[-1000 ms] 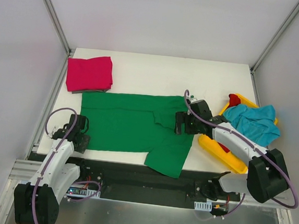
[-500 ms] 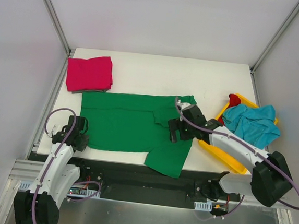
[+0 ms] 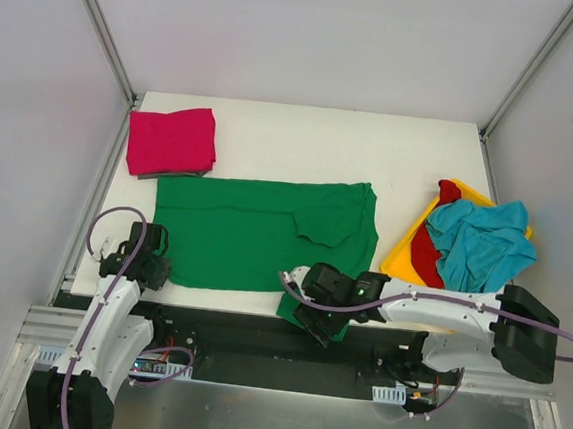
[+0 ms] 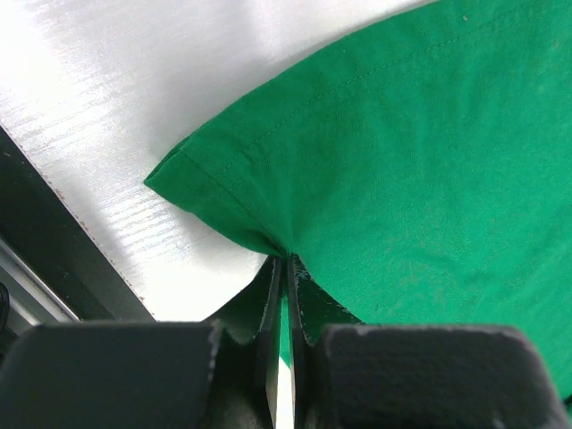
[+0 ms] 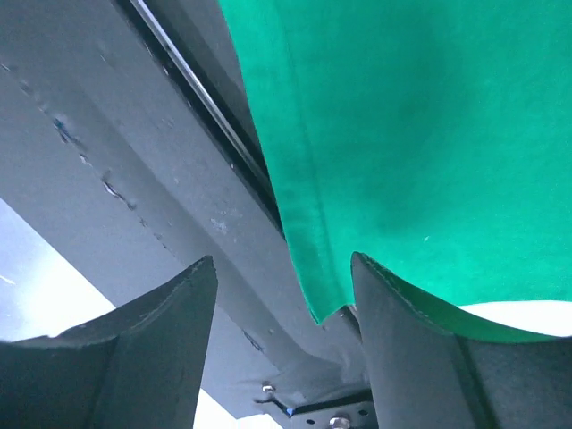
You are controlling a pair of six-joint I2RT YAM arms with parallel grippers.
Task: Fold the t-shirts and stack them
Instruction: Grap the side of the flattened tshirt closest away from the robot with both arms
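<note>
As the green t-shirt (image 3: 235,230) lies spread flat on the white table (image 3: 412,155), its long axis runs from left to right, and its near right corner hangs over the near edge of the table; this hanging corner is just where the right gripper (image 3: 320,316) is, jaws parted, with the tip of the hem between the two dark fingers (image 5: 152,349) but not pinched; the left gripper (image 3: 147,266) is clenched on the near left corner of the same shirt. The cloth is a thin, soft knit with a stitched hem, so it will likely sag and slide when lifted. Further out, a folded magenta t-shirt (image 3: 172,141) sits at the far left corner; a teal t-shirt (image 3: 483,237) and a red t-shirt (image 3: 423,255) lie crumpled in the yellow plastic bin (image 3: 398,262) at the right.
</note>
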